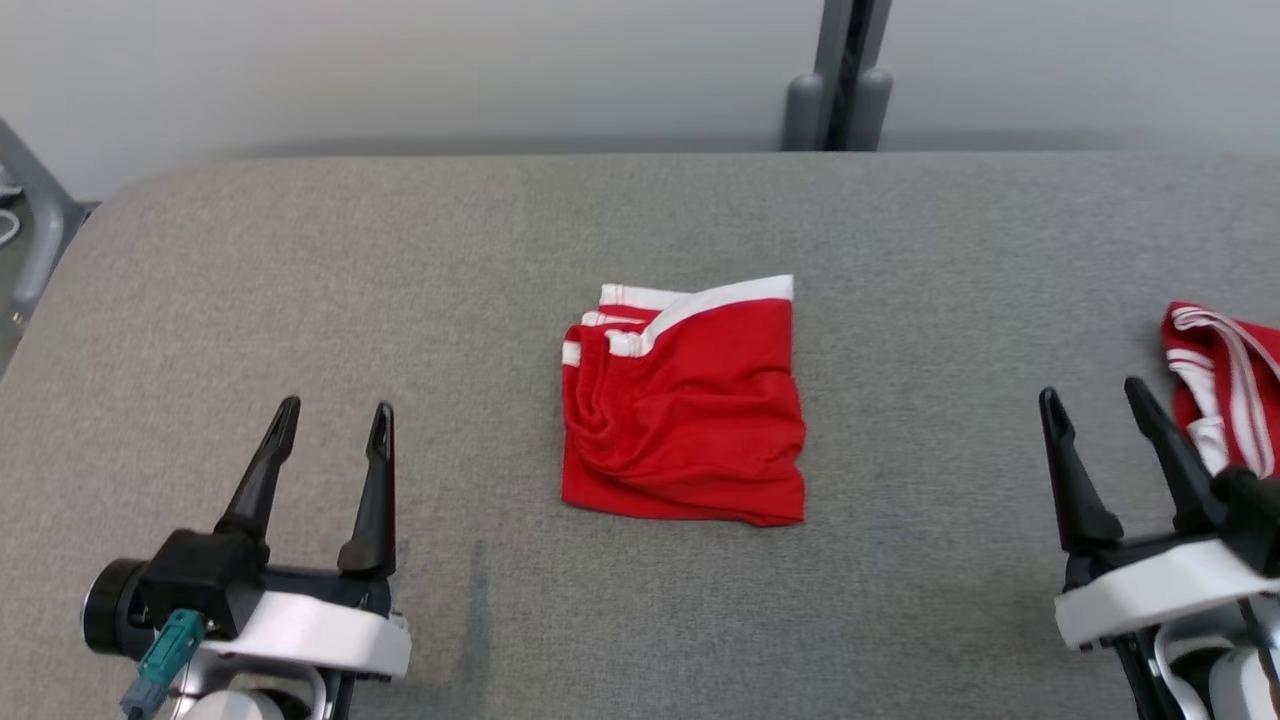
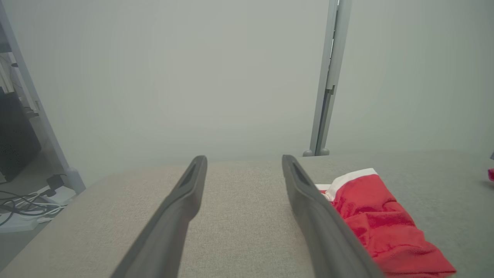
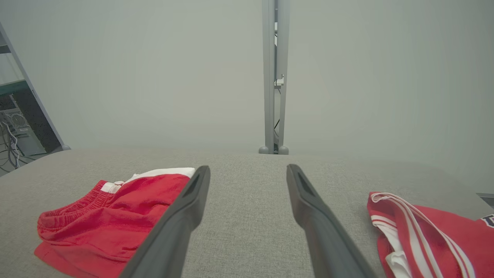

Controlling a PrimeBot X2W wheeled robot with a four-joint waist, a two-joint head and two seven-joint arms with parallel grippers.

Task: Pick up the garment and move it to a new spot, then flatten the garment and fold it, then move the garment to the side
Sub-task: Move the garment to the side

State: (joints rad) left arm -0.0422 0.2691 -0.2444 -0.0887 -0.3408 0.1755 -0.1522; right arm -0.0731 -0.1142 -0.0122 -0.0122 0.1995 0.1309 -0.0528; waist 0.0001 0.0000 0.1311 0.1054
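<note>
Far left: left gripper (image 1: 336,405) sat well above the table (image 1: 300,250), fingers apart, empty. Centre: garment (image 1: 685,400) lay mid-table, well apart from both grippers. It looked folded square, so I'd judge only the side move was left. Right: right gripper (image 1: 1092,390) also had its fingers apart and empty, just beside a striped red garment (image 1: 1225,380).

Risks: pinching only the top layer would pull the fold open, and a right-arm sweep could snag the striped one.

Right wrist view gave its bunched white lining (image 3: 397,258), cropped in head view. Left wrist view caught floor cables (image 2: 23,208).
</note>
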